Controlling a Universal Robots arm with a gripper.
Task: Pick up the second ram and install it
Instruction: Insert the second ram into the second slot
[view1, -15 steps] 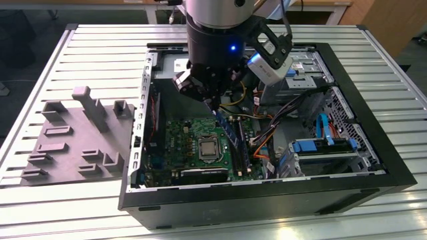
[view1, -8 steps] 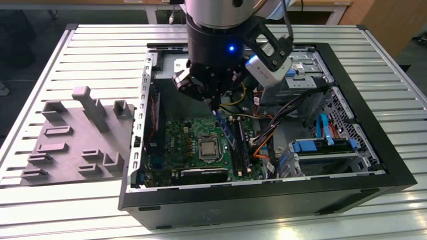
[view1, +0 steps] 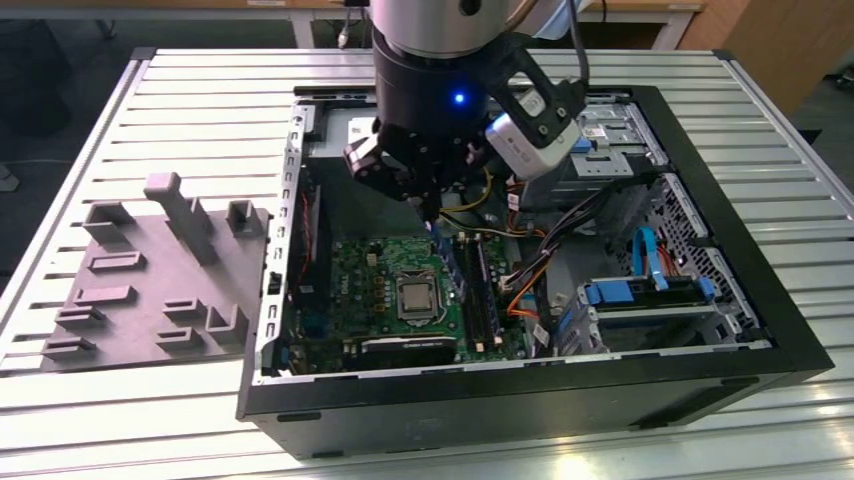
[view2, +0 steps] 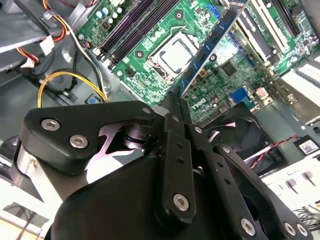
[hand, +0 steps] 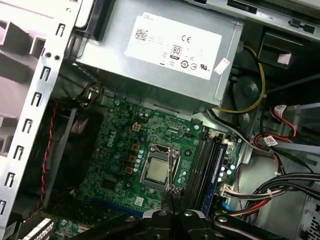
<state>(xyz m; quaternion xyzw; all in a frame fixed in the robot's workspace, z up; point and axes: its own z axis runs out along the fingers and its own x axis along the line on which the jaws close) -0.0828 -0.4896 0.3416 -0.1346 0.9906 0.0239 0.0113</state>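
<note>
Gripper (view2: 175, 102): pressed together, pinching the ram (view2: 212, 45).
Ram position: held in the air above the green board (view2: 227, 80), just beside the processor (view2: 176, 54).
Ram long axis: about parallel to the black slots (view2: 125, 27).
Slots from ram: near, toward the exterior view's right, not touching.

Case (view1: 534, 392) open above, cables (view1: 531, 265) crowding memory slots (view1: 475, 298) near hand (view1: 430, 205)

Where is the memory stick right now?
In the second wrist view, the second ram is pinched in the end effector and sticks out over the green motherboard, just beside the silver processor.
</note>
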